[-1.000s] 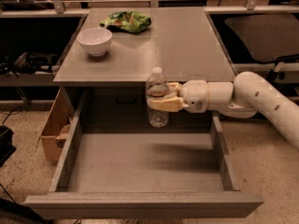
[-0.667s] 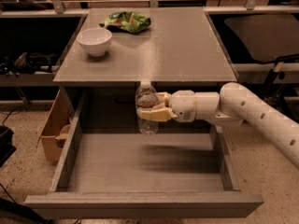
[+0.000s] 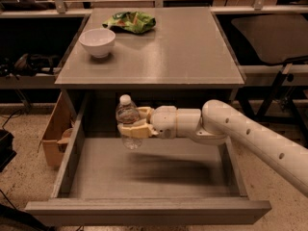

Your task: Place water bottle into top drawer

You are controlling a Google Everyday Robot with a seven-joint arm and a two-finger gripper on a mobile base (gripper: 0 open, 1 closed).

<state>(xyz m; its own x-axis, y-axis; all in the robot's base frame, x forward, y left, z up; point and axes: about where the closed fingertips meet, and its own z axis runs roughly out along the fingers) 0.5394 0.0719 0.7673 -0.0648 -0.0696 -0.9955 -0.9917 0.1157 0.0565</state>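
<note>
Your bottle [image 3: 126,112] hangs upright in the air over the open drawer [image 3: 144,211], above the back left part of its grey floor and clear of it. The white cap sits just under the front edge of the cabinet [image 3: 173,52] top. Your gripper [image 3: 127,127] has its fingers closed around the middle of the bottle, one tan finger crossing the front, so the cap and the base show above and below the grip. The arm [image 3: 250,138] reaches in from your right, level across the drawer's back half, over its right wall. The drawer is pulled well out, with nothing but the arm's shadow on its floor. On the cabinet top you have a white bowl [image 3: 97,41] near the left edge and, behind it, a crumpled green bag [image 3: 131,21], the two apart. A cardboard box [image 3: 52,139] stands on the ground just beside the drawer's left wall.
</note>
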